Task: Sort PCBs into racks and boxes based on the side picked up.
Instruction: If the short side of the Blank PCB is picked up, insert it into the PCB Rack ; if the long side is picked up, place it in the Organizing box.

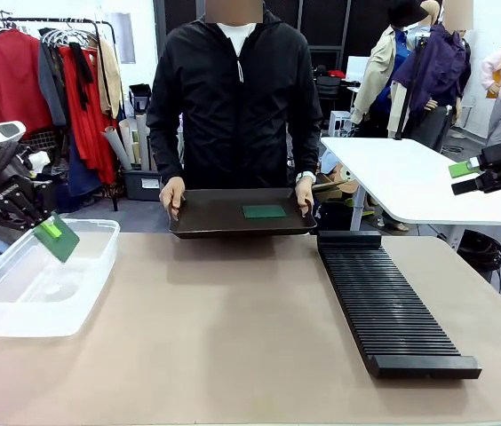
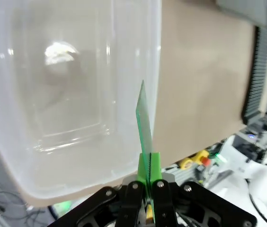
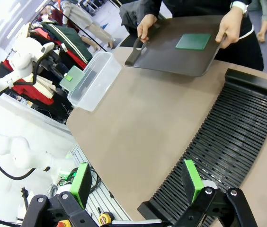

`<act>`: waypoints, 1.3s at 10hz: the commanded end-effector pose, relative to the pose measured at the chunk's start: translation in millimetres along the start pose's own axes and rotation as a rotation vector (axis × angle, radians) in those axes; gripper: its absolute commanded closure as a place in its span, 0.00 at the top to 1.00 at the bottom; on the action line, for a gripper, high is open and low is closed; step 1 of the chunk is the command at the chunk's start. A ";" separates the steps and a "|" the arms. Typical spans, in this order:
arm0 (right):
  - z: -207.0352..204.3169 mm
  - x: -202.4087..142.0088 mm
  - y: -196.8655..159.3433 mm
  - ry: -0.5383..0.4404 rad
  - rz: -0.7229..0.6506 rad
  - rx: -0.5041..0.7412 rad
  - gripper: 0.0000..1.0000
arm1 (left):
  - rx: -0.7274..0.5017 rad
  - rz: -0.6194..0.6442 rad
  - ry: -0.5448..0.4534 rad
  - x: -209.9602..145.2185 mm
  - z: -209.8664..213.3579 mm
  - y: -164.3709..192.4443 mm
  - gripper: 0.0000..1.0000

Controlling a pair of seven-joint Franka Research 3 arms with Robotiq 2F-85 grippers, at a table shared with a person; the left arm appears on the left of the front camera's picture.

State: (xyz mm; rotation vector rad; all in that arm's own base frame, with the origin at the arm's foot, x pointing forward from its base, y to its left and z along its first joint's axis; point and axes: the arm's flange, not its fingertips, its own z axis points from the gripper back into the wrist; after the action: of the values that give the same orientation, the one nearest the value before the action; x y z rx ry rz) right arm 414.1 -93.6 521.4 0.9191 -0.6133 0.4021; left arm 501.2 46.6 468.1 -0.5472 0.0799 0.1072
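My left gripper (image 1: 51,229) (image 2: 147,176) is shut on the upper edge of a green PCB (image 1: 60,240) (image 2: 144,125), which hangs tilted over the near end of the clear plastic box (image 1: 42,284) (image 2: 72,99) at the table's left. Across the table, a person holds a shallow black tray (image 1: 215,217) (image 3: 162,49) with a second PCB (image 1: 264,211) (image 3: 193,41) lying flat on it. The long black slotted rack (image 1: 391,302) (image 3: 228,137) lies on the right. My right gripper (image 1: 465,176) (image 3: 137,182) hovers open and empty, high above the table's right edge.
The box looks empty inside. The person's hands (image 1: 172,193) grip both ends of the tray at the far edge. A white table (image 1: 410,177) stands behind on the right, and a clothes rail (image 1: 55,80) behind on the left. Bare tan tabletop (image 1: 233,328) lies between box and rack.
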 end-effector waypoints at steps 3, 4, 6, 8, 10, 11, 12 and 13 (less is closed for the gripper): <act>-0.1 0.2 1.6 -0.009 0.006 0.008 1.00 | 0.132 -0.027 -0.009 14.4 14.2 -10.3 0.00; -0.1 0.2 1.6 -0.009 0.006 0.008 1.00 | 0.133 -0.061 -0.024 19.7 13.3 -9.0 0.00; -0.1 0.2 1.6 -0.009 0.006 0.008 1.00 | 0.139 -0.067 -0.032 22.7 6.9 -5.1 0.00; -0.1 0.2 1.6 -0.009 0.006 0.008 1.00 | 0.142 -0.087 -0.029 29.6 -8.7 2.3 0.00; -0.1 0.2 1.6 -0.009 0.006 0.008 1.00 | 0.131 -0.118 -0.078 39.8 -22.5 14.0 0.00; -0.1 0.2 1.6 -0.009 0.006 0.008 1.00 | 0.121 -0.131 -0.084 44.5 -28.8 19.8 0.00; -0.1 0.2 1.6 -0.009 0.006 0.008 1.00 | 0.106 -0.133 -0.072 49.7 -36.3 25.3 0.00; -0.1 0.2 1.6 -0.009 0.006 0.008 1.00 | 0.090 -0.139 -0.083 55.2 -42.6 28.9 0.00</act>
State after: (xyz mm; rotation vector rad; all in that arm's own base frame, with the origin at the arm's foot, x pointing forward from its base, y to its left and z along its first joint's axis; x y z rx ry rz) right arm 414.0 -93.7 521.5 0.9192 -0.6135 0.4020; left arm 550.2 53.0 417.3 -0.4175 -0.0092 0.0013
